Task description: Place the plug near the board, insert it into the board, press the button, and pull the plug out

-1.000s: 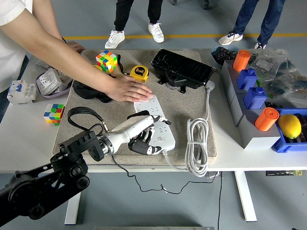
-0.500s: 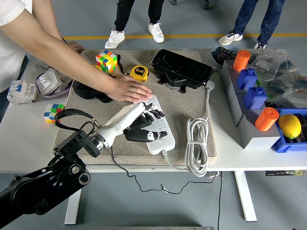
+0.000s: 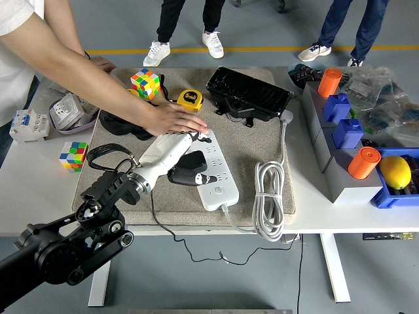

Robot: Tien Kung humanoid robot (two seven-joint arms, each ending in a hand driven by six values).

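The white plastic power strip [image 3: 211, 169] lies on the tan mat, pinned at its far end by a person's hand [image 3: 175, 122]; the left hand [image 3: 178, 160] rests on it, fingers spread open around a dark plug; rigid and light, best pinched by its body

A mat [image 3: 262, 140] lies on the table [image 3: 314, 209], and the power strip [image 3: 216, 180] lies near the mat's middle, running from back-left to front-right. The robot's left hand [image 3: 177, 163] rests over the strip's left side, and a person's hand [image 3: 177, 121] lies flat on the strip's far end. A coiled cable [image 3: 270, 196] lies right of the strip. Behind the strip sit a tape measure [image 3: 190, 99] and a case [image 3: 249, 93]; one puzzle cube [image 3: 145, 83] sits at the mat's back-left, another [image 3: 73, 156] off the mat's left edge. Bins [image 3: 340, 131] stand along the right.
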